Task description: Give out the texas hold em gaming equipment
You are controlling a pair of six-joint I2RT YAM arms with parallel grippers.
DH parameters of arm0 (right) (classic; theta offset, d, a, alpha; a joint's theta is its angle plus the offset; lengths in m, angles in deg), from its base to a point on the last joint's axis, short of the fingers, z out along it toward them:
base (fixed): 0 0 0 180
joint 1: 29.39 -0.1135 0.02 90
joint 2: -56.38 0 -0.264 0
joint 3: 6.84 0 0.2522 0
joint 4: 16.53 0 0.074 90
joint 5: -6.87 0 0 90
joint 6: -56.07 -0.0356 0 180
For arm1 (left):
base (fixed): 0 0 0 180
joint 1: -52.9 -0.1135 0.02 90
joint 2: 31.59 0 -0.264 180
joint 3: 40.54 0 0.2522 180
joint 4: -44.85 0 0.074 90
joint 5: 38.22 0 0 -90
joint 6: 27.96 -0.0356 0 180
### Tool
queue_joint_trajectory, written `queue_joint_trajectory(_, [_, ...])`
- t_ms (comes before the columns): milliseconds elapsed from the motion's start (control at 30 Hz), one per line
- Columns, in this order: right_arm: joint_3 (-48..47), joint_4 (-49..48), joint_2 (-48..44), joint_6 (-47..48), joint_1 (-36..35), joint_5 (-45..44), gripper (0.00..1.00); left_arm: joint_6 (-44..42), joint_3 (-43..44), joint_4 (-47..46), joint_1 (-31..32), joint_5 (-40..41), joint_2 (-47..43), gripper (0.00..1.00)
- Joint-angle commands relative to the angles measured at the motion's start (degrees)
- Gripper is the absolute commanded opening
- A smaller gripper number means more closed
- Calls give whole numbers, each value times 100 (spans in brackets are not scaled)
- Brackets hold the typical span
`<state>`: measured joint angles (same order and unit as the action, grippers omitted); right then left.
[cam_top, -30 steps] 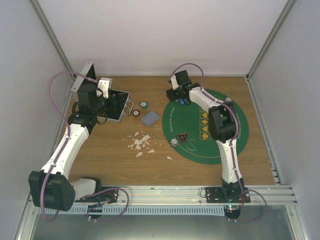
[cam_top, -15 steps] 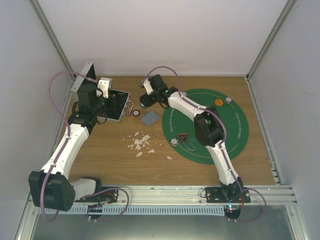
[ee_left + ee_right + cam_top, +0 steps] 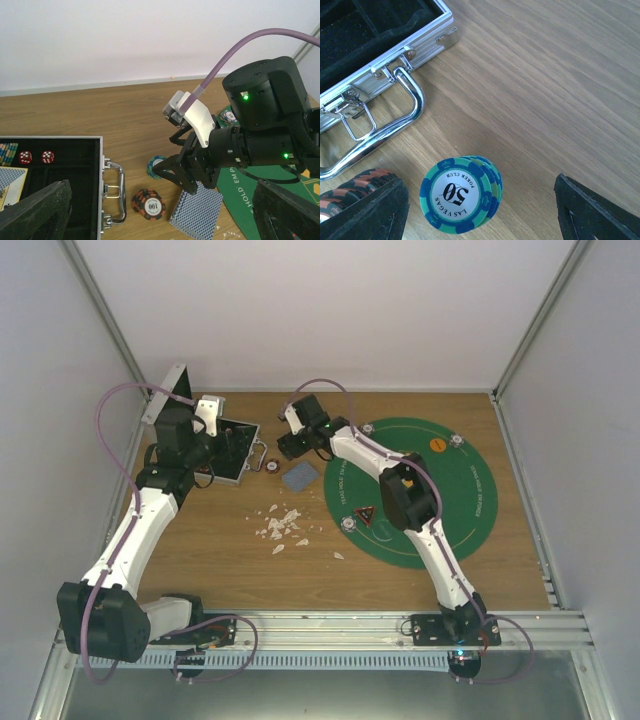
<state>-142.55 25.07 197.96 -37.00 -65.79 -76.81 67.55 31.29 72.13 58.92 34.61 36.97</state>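
Right gripper (image 3: 479,214) spread astride round teal-blue stripe-edged chip stack (image 3: 460,195), bottom centre; ribbed aluminium case (image 3: 395,54) upper left. Left gripper (image 3: 160,215) spread.

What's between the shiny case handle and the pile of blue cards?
An orange-and-black 100 chip stack sits between the case handle and the card pile. The left wrist view shows it.
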Motion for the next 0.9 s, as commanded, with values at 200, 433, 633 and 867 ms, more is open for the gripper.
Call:
queue_joint_trajectory(200, [-453,197,437,-59,-112,-117,77,28,30,-218,39,-127,-78,99])
queue_joint_trajectory(433, [-459,213,502,-71,-122,-199,72,44,38,-218,35,-136,-70,99])
queue_joint_trajectory(633, [-487,225,516,-51,-126,-215,66,41,31,-218,39,-122,-62,99])
queue_joint_trajectory(867, [-518,263,571,-29,-123,-185,64,43,35,-218,35,-113,-53,99])
